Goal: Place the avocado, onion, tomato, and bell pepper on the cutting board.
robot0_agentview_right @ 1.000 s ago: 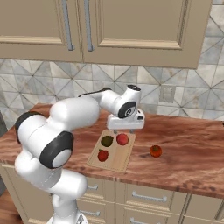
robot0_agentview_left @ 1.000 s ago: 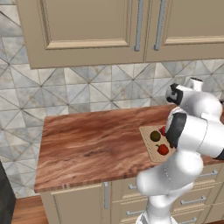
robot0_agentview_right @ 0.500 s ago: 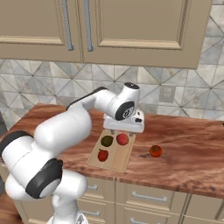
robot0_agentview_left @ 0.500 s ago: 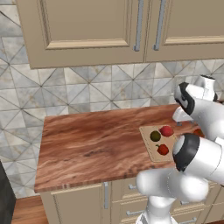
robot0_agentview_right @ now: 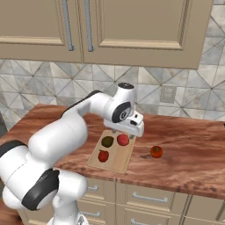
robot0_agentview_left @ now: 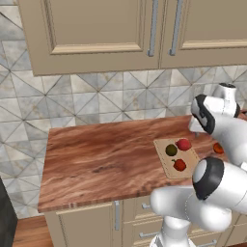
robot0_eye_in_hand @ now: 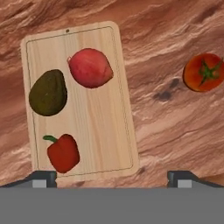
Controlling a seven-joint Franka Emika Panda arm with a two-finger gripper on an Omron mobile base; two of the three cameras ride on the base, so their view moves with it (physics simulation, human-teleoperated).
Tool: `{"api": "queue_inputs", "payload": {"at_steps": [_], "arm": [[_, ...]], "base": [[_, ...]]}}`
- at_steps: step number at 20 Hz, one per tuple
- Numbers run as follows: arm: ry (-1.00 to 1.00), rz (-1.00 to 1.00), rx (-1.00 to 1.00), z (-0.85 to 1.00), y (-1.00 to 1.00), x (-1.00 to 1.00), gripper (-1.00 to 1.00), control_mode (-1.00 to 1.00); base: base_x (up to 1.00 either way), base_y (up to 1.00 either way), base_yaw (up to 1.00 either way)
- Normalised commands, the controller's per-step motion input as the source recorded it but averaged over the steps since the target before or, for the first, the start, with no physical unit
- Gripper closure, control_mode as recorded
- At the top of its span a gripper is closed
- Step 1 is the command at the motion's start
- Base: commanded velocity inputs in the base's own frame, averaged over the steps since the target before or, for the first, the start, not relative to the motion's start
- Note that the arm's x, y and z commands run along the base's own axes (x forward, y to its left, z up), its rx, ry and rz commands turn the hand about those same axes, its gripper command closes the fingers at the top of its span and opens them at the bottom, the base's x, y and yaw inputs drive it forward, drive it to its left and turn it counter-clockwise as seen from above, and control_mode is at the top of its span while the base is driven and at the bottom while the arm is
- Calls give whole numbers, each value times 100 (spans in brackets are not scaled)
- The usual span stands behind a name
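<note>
The gripper (robot0_eye_in_hand: pixel 112 179) hangs above the counter (robot0_eye_in_hand: pixel 175 131) with its 2 fingertips spread wide, holding nothing. Below it the cutting board (robot0_eye_in_hand: pixel 100 127) carries 3 items: avocado (robot0_eye_in_hand: pixel 48 92), onion (robot0_eye_in_hand: pixel 90 68) and bell pepper (robot0_eye_in_hand: pixel 63 152). The tomato (robot0_eye_in_hand: pixel 203 72) sits on bare counter, well apart from the board.

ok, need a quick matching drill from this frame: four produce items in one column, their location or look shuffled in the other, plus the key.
Things:
1. avocado
2. onion
3. bell pepper
4. tomato

Descriptions:
A. on the bare counter, off the cutting board
B. reddish-pink, on the board beside the dark green item
C. dark olive green, on the board
D. red with a green stem, on the board, at the end away from the other two

Pairs: 1-C, 2-B, 3-D, 4-A
</note>
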Motion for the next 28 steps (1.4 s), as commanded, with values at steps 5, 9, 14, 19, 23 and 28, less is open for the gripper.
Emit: {"api": "queue_inputs", "payload": {"at_steps": [5,9,14,19,23,28], "arm": [[0,-12,-9,2,-22,17,-100,-100],[0,0,-6,-7,-40,38,-100,-100],[2,0,-4,-1,-50,32,-100,-100],[4,-1,-1,0,-39,17,-100,-100],[10,-1,0,-18,-29,22,-100,-100],[10,0,0,-33,-30,28,-100,-100]], "base": [[0,0,0],[0,0,0],[0,0,0],[0,0,0],[0,0,0],[0,0,0]]}}
